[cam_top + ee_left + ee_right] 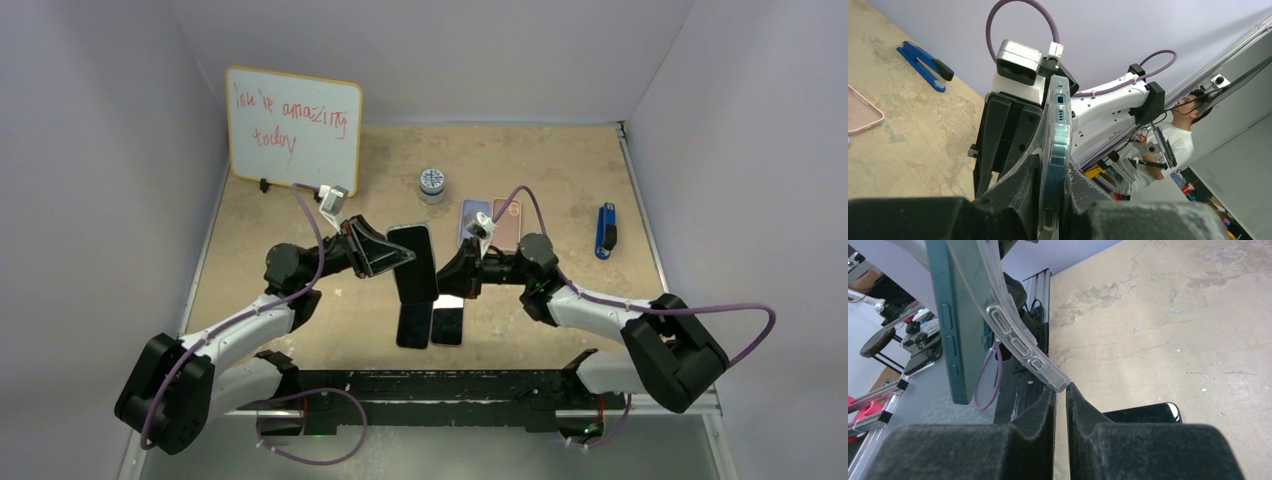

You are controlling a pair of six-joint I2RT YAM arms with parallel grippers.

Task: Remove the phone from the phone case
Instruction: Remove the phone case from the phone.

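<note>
At the bottom of the right wrist view, the right gripper (1061, 395) is pinched onto the lower corner of the clear case (1013, 340). This bends the corner away from the teal phone (950, 320), probably to peel it free. Farther off, at the middle of the top view, the left gripper (400, 256) is clenched on phone and case together, raised off the table (560, 170), seemingly as an anchor against that pull.
</note>
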